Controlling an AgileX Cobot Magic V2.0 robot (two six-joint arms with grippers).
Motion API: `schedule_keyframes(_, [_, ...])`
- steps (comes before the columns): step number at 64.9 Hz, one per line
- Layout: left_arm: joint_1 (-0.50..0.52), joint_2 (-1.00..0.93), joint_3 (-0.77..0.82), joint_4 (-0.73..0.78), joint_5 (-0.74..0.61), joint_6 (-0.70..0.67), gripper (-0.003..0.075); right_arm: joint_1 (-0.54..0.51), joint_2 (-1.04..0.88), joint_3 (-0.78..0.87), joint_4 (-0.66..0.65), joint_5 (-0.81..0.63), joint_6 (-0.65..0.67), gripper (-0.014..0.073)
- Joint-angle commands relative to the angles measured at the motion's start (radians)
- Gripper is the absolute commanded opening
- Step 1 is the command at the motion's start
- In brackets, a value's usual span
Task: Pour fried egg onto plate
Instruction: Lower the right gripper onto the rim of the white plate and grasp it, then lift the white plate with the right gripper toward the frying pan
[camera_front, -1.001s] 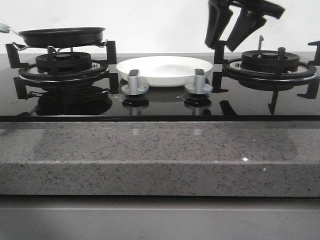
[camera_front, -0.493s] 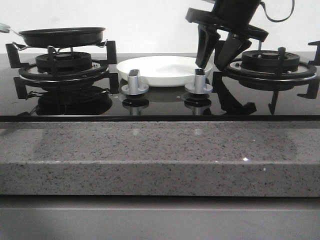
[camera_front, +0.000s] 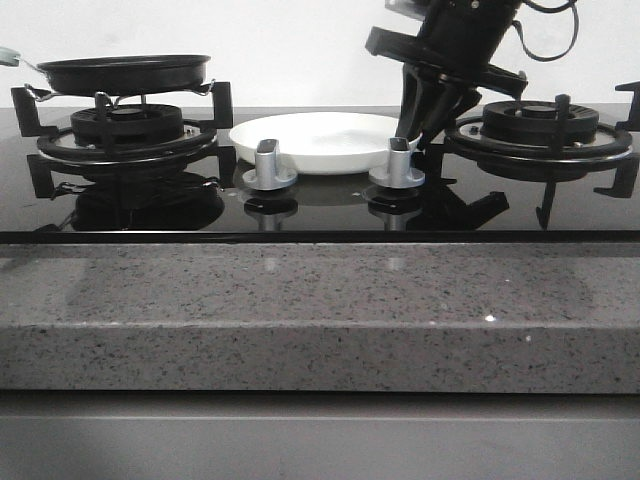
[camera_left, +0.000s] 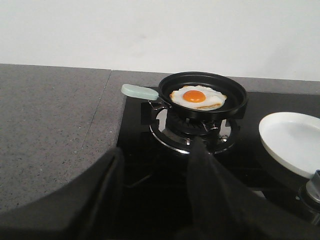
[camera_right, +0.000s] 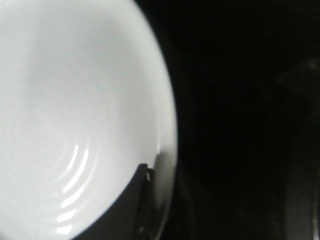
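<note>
The right pincer (camera_front: 420, 128) pinches the right rim of the plate (camera_front: 320, 140), centre of the hob. The fried egg (camera_left: 198, 98) lies in the pan (camera_left: 235, 100), far left, nearer the spread left pincer (camera_left: 155, 195).

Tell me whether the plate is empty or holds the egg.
Empty: the plate shows bare white, and the fried egg lies in the frying pan.

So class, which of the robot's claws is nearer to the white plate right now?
The right. The right claw is at the right edge of the plate, fingers straddling its rim. The left claw is back at the hob's left, short of the frying pan.
</note>
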Motion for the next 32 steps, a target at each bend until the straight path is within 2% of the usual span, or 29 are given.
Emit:
schedule_keyframes(1, [-0.007, 0.014, -0.034, -0.002, -0.085, -0.001, 0.0301, -0.004, -0.062, -0.026, 0.037, -0.018, -0.004, -0.0013])
schedule_keyframes(6, [-0.007, 0.014, -0.034, -0.002, -0.085, -0.001, 0.0301, -0.004, -0.072, -0.026, 0.056, -0.033, -0.001, -0.0074])
schedule_keyframes(22, [-0.007, 0.014, -0.034, -0.002, -0.085, -0.001, 0.0301, -0.004, -0.15, -0.064, 0.098, -0.048, 0.037, -0.0068])
schedule_keyframes(32, [-0.007, 0.014, -0.034, -0.002, -0.085, -0.001, 0.0301, -0.004, -0.235, -0.056, 0.098, -0.009, 0.037, -0.0068])
